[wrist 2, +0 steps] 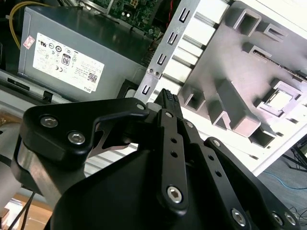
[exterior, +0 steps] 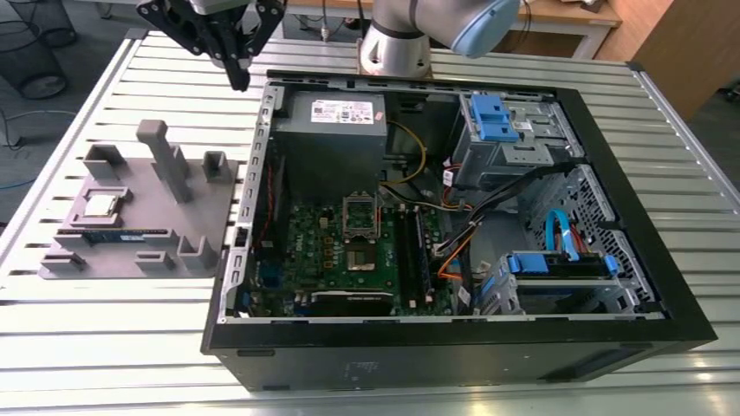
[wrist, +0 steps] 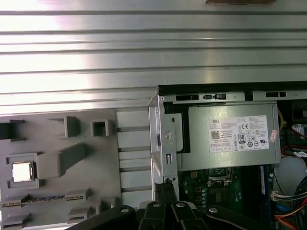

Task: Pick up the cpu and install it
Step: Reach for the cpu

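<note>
The cpu (exterior: pixel 102 204), a small silvery square chip, lies in a square recess at the exterior view's left of the grey fixture plate (exterior: pixel 145 212). It shows too in both wrist views (wrist 2: pixel 282 99) (wrist: pixel 21 171). My gripper (exterior: pixel 239 80) hangs high above the table beside the far left corner of the open computer case (exterior: pixel 463 334), well away from the cpu. Its black fingers (wrist 2: pixel 168 98) are shut together with nothing between them, and their tips (wrist: pixel 166 184) point down near the case's metal edge. The silver socket frame (exterior: pixel 360 217) sits on the green motherboard.
A blue-green memory stick (exterior: pixel 116 233) lies on the fixture plate just nearer than the cpu. Grey upright posts (exterior: pixel 168 160) rise from the plate. Inside the case are the grey power supply (exterior: pixel 329 121), cables and blue drive brackets (exterior: pixel 491 117). The table is slatted metal (exterior: pixel 139 347).
</note>
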{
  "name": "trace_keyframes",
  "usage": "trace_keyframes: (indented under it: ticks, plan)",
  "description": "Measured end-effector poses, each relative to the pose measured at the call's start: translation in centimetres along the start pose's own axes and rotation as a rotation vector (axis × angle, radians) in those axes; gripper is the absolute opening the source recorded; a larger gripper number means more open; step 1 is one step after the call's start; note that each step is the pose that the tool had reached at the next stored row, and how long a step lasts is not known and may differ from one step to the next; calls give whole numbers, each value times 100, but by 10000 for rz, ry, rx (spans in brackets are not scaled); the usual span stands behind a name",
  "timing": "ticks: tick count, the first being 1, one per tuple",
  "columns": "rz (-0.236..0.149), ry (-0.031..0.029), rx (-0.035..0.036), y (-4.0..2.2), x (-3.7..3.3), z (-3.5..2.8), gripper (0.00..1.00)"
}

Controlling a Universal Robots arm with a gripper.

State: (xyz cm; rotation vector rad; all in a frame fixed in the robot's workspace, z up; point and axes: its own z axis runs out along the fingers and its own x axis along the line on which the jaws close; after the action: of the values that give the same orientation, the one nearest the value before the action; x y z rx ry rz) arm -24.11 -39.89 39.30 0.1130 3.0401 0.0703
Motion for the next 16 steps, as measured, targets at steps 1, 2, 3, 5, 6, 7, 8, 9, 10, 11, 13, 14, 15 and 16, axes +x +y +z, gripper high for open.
trace_keyframes:
  ticks: [1,2,3,5,6,7,8,9,10,11,13,14,15,16]
  plan:
    - [-1,-14,-1,-1,15,-2,11]
    - [-2,-31,-3,-2,33,-3,11]
    - [-3,-46,-4,-4,50,-5,11]
    - [-4,-78,-6,-6,83,-8,11]
    - [-4,-94,-7,-7,100,-10,11]
    - [-5,-110,-8,-8,116,-12,11]
    - [-5,-126,-9,-10,132,-13,11]
    - [-6,-141,-11,-11,148,-15,11]
    - [-7,-155,-12,-12,162,-16,11]
    - [-7,-169,-13,-13,177,-18,11]
    - [-9,-199,-15,-15,209,-21,11]
    - [-10,-215,-16,-17,227,-22,11]
    - [-11,-234,-18,-18,247,-24,11]
    - [-12,-251,-20,-19,265,-26,11]
